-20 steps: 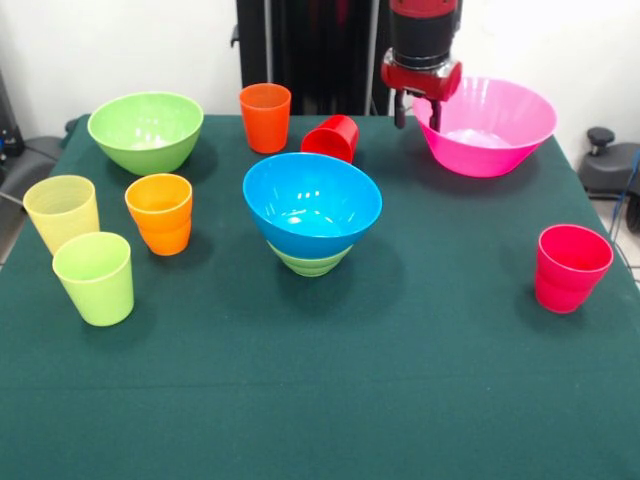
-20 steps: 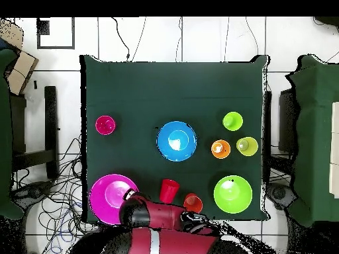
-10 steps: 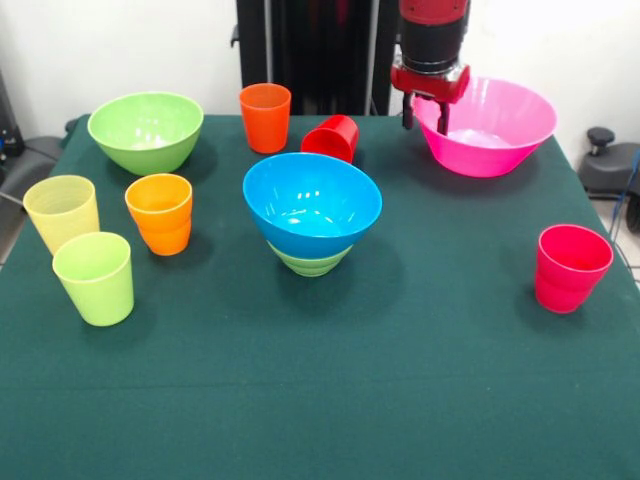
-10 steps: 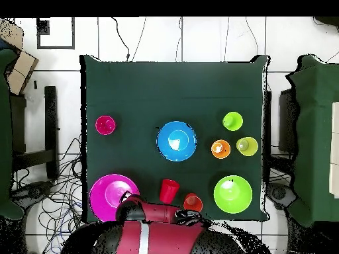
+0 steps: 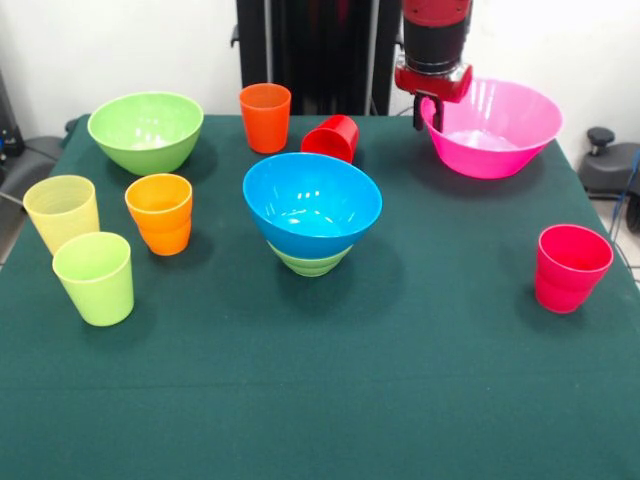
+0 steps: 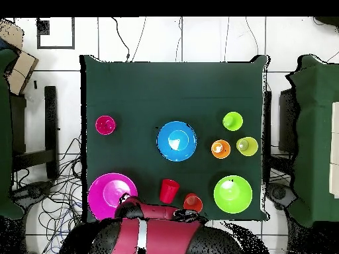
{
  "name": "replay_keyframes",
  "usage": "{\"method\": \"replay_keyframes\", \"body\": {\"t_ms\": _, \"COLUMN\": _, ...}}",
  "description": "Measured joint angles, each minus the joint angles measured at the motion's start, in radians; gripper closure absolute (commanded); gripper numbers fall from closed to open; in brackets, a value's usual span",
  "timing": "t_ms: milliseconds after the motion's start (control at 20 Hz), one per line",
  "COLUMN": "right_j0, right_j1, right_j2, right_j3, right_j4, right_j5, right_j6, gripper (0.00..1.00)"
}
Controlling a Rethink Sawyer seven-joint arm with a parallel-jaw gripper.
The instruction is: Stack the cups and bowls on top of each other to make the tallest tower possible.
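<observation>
Front view: the gripper (image 5: 429, 108) hangs at the left rim of the pink bowl (image 5: 492, 127), its dark fingers straddling that rim, one outside and one inside the wall. They look closed on the rim, though the contact itself is hard to make out. The bowl sits at the far right of the green table (image 5: 320, 400).

The blue bowl (image 5: 312, 203) stands mid-table, nested upright in the small green bowl (image 5: 309, 261) (only the lower bowl's base shows beneath it). This pair is the only stack so far. Behind it a red cup (image 5: 332, 137) lies on its side, just beside an upright orange cup (image 5: 265, 117).

At the left, the large green bowl (image 5: 146, 130) stands near the far edge. In front of it are a second orange cup (image 5: 160, 213), a yellow cup (image 5: 62, 212) and a lime cup (image 5: 94, 277), all upright and close together. A pinkish-red cup (image 5: 570, 267) stands alone at the right.

From overhead, the arm (image 6: 142, 228) covers the near rim of the pink bowl.
</observation>
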Motion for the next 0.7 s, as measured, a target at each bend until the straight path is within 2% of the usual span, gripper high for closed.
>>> {"method": "replay_keyframes", "body": {"t_ms": 700, "right_j0": -0.015, "right_j1": -0.014, "right_j2": 0.01, "right_j3": 0.002, "right_j4": 0.0, "right_j5": 0.0, "right_j6": 0.0, "gripper": 1.0}}
